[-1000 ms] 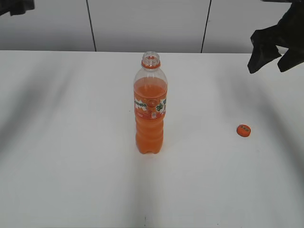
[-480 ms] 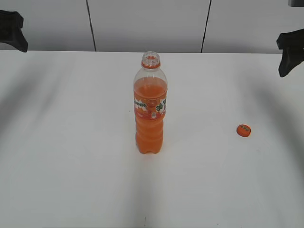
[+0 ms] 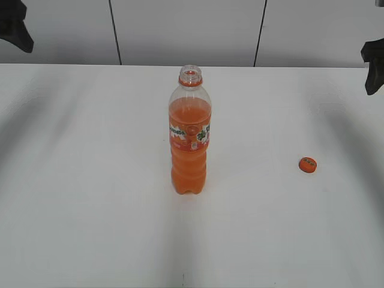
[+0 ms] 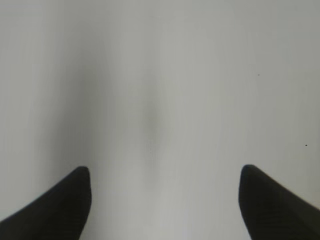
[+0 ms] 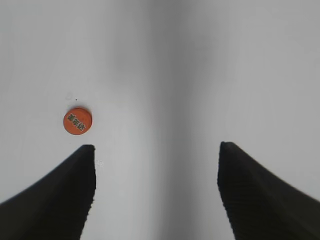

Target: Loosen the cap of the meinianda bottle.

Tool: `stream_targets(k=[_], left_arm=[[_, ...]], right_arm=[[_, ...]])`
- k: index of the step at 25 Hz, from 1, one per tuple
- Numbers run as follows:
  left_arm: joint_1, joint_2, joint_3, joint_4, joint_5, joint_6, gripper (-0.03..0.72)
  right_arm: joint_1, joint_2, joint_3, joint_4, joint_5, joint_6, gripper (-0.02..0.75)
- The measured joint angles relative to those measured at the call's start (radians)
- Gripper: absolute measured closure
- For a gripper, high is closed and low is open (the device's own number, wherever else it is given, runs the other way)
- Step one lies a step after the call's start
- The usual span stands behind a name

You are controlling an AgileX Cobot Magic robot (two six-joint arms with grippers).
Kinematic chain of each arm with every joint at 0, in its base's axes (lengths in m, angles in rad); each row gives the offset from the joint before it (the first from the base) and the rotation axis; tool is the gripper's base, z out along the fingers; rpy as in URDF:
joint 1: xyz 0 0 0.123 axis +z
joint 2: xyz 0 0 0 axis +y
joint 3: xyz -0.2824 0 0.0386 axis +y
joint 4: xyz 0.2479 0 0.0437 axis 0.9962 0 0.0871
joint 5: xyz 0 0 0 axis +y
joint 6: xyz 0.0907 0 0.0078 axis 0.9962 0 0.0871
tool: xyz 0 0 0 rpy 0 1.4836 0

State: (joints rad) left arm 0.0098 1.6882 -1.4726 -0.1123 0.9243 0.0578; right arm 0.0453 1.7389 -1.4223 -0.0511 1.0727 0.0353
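Observation:
The meinianda bottle (image 3: 190, 135) stands upright in the middle of the white table, its neck open with no cap on it. The orange cap (image 3: 308, 164) lies flat on the table to the bottle's right; it also shows in the right wrist view (image 5: 77, 121), ahead and left of the jaws. My right gripper (image 5: 156, 152) is open and empty, raised at the far right edge of the exterior view (image 3: 374, 63). My left gripper (image 4: 165, 172) is open and empty over bare table, raised at the far left (image 3: 15, 27).
The white table (image 3: 90, 180) spreads wide around the bottle. A grey panelled wall (image 3: 186, 30) runs behind its far edge.
Both arms have drawn outward toward the frame's edges. The right gripper moved right, away from the cap. Bottle and cap have not moved.

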Motion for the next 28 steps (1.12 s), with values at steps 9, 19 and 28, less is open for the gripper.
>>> stream_targets(k=[9, 19, 28], left_arm=[[-0.009, -0.180, 0.000, 0.092, 0.040, 0.002, 0.139], [-0.010, -0.442, 0.057, 0.101, 0.104, 0.006, 0.139], [-0.010, -0.757, 0.383, 0.112, -0.023, 0.009, 0.139]], right_arm=[[0.000, -0.162, 0.000, -0.049, -0.001, -0.002, 0.172], [0.001, -0.413, 0.000, -0.053, 0.002, -0.030, 0.172], [0.001, -0.656, 0.149, -0.056, -0.015, -0.052, 0.172]])
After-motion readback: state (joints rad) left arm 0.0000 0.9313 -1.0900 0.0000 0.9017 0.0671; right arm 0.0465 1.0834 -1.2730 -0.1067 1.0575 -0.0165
